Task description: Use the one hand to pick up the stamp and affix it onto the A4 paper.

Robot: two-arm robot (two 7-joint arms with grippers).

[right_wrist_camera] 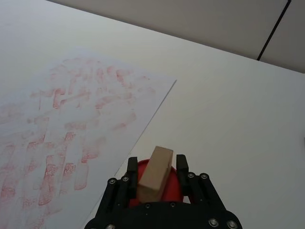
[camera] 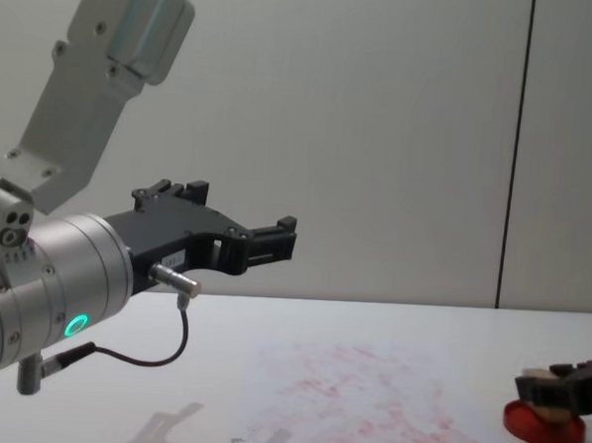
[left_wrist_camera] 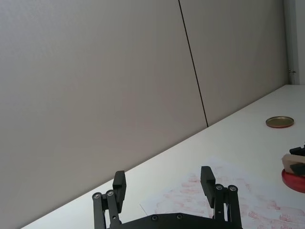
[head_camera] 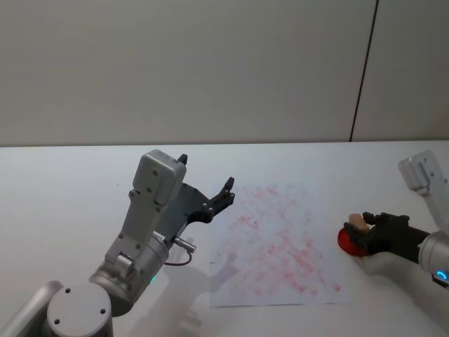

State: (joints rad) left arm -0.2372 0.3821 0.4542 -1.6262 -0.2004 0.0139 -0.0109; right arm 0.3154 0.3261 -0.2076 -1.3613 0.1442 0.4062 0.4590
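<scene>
tan wooden stamp (right_wrist_camera: pixel 155 174), a plain block, between right gripper's closing fingers at red ink pad (camera: pixel 541 429); left gripper (left_wrist_camera: pixel 163 177) splayed.

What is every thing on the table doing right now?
A4 paper, flat on the table, covered with red marks.
Ink pad, uncovered, just right of the A4 paper.
Stamp, resting on the ink pad.
Right pincer, closing around the stamp.
Left pincer, open, empty, raised above the table.
Gold disc, lying flat on the table.
</scene>
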